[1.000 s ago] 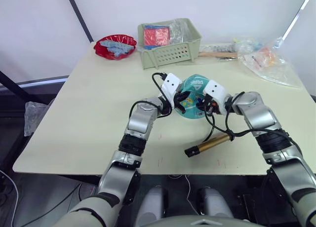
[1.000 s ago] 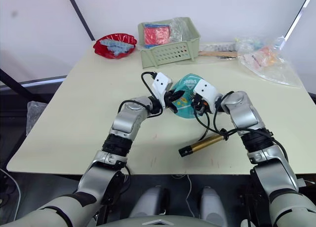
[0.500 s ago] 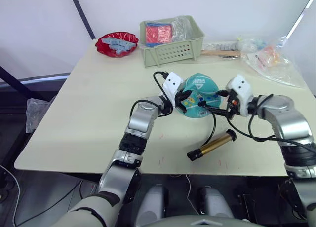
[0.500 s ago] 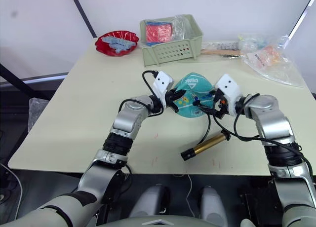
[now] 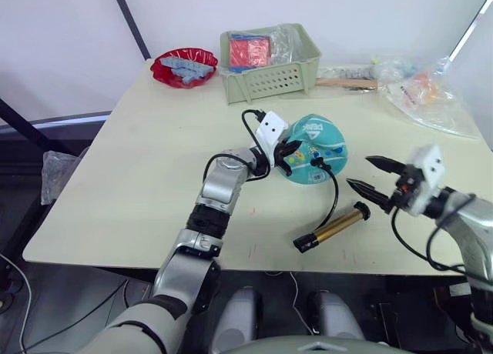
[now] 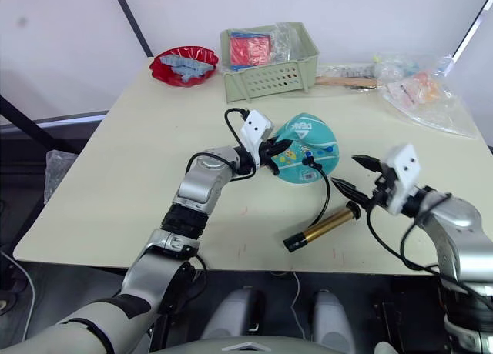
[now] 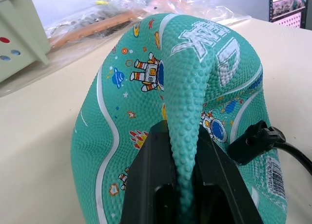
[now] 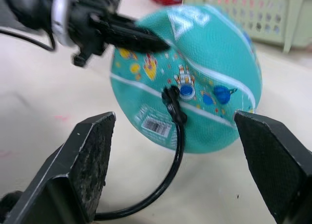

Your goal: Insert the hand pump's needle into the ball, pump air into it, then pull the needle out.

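The teal ball [image 5: 314, 150] sits partly deflated at mid-table. My left gripper [image 5: 291, 150] is shut on a raised fold of its skin [image 7: 187, 112]. The needle's black fitting [image 8: 173, 104] is plugged into the ball's near side, and the pin itself is hidden inside. From the fitting a thin black hose [image 5: 333, 200] curves down to the gold hand pump [image 5: 333, 227], which lies flat on the table. My right gripper [image 5: 359, 171] hangs open and empty to the right of the ball, clear of the hose and above the pump's black end.
A green basket [image 5: 269, 77] with red packets stands at the back. A red bowl [image 5: 182, 68] is to its left, and clear plastic bags [image 5: 427, 92] lie at the back right. Bare table [image 5: 146, 185] stretches left of the ball.
My right gripper has opened, let go of the needle fitting and drawn back to the right. The fitting stays in the ball. My left gripper keeps its pinch.
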You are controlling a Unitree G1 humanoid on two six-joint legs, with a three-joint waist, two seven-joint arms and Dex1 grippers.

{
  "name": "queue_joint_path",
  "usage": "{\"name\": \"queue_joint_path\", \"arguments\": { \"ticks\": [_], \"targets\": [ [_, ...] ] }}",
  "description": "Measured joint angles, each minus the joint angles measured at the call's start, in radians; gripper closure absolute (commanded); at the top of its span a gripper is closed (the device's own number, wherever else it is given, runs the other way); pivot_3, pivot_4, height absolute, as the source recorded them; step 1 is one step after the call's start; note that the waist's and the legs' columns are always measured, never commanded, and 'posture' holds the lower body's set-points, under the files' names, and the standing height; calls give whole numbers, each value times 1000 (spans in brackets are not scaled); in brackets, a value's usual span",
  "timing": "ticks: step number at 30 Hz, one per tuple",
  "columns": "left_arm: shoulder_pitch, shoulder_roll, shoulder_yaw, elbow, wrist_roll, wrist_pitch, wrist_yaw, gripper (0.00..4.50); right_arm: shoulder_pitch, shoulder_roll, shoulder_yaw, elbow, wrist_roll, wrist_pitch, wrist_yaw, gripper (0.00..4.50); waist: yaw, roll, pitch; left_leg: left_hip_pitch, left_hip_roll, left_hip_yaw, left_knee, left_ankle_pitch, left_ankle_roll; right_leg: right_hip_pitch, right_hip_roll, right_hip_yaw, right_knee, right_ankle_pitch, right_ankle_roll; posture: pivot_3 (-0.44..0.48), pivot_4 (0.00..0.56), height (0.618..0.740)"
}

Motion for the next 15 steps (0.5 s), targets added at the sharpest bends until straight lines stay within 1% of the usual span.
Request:
{"name": "queue_joint_path", "arguments": {
  "ticks": [2,3,8,10,13,15],
  "targets": [
    [-15,8,-2,27,6,-18,-12,4500,47,0,-23,-2,20,-20,13,443,-2,0,0,0,0,0,0,0,0,0,0,1,0,0,0,0,150,740],
    [-24,10,-4,45,7,-30,-18,4500,68,-2,-37,-2,35,-31,22,197,-3,0,1,0,0,0,1,0,0,0,0,2,0,0,0,0,150,740],
    [-75,18,-19,142,14,-100,-60,4500,149,-13,-101,-8,136,-74,88,197,3,-1,1,0,1,-1,2,0,0,0,0,0,0,0,1,0,150,740],
    [-113,27,-23,211,20,-149,-96,4500,212,-17,-140,-8,168,-123,135,197,10,-1,1,-2,1,0,2,0,0,0,0,-1,0,-1,0,0,150,740],
    [-161,39,-29,291,34,-218,-144,4500,286,-17,-202,0,172,-213,181,197,11,-1,1,-9,0,0,2,0,0,-8,0,0,-1,0,0,0,150,740],
    [-181,48,-34,338,39,-268,-173,4500,332,-15,-225,23,173,-283,215,197,12,-2,1,-11,0,2,3,0,0,-9,1,-1,0,3,-1,0,150,740]
  ]
}}
